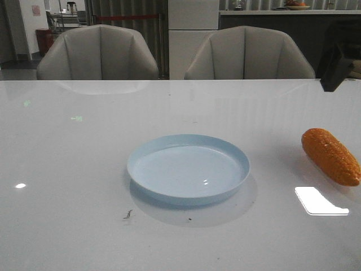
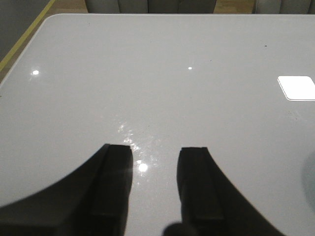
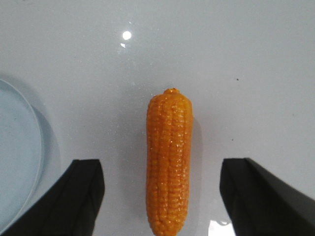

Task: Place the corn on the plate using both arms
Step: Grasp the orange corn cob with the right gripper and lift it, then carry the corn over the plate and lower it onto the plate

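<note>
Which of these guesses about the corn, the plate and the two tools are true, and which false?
1. The corn lies on the plate. False: it lies on the table, right of the plate.
2. The plate holds nothing. True.
3. The right tool is open, one finger on either side of the corn. True.
4. The left tool grips the corn. False: it is open over bare table.
5. The corn stands upright. False: it lies flat.

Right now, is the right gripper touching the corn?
Apart. The right wrist view shows the right gripper open, bare table either side of the corn.
</note>
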Motion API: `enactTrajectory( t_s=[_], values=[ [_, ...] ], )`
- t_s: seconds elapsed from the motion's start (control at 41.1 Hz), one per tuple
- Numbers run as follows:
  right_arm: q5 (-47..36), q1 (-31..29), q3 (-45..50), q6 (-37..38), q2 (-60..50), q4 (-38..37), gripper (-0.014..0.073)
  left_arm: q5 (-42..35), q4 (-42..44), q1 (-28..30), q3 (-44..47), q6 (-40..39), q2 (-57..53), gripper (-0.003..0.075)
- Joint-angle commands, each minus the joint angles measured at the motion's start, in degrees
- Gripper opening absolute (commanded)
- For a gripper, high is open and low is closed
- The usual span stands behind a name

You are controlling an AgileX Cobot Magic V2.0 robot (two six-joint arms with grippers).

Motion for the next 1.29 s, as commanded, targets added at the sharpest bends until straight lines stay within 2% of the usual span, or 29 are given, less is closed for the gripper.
enactTrajectory(
  t_s=[0.0,0.219,0.559,0.632,0.827,0.876,1.07,1.265],
  values=[
    [1.26,0.19,-4.45,-2.07,2.56,-0.09,0.0596,-3.65,-0.95,0.09,-1.65,0.05,0.05,0.0316],
    [2.82,0.19,-7.03,-2.76,10.59,-0.09,0.0596,-3.65,-0.95,0.09,-1.65,0.05,0.05,0.0316],
    [2.31,0.19,-7.09,-2.87,15.73,-0.09,0.0584,-3.65,-0.95,0.09,-1.65,0.05,0.05,0.0316],
    [2.55,0.19,-7.09,-3.43,15.73,-0.09,0.0542,-3.65,-0.95,0.09,-1.65,0.05,0.05,0.0316],
    [2.32,1.20,-7.09,-8.37,15.73,-0.09,0.0294,-3.65,-0.95,-0.68,-1.65,0.05,0.05,0.0316],
    [1.91,1.64,-7.52,-8.71,15.73,-0.09,0.0266,-3.65,-0.95,-0.68,-1.65,0.05,0.05,0.0316],
    [5.68,4.54,-17.02,-9.22,15.73,-0.04,0.0260,-3.65,-0.95,-0.68,-1.65,0.05,0.05,0.0316],
    [10.88,10.42,-29.61,-13.86,15.73,-0.04,0.0260,-3.65,-0.95,-0.68,-1.65,0.05,0.05,0.0316]
  ],
)
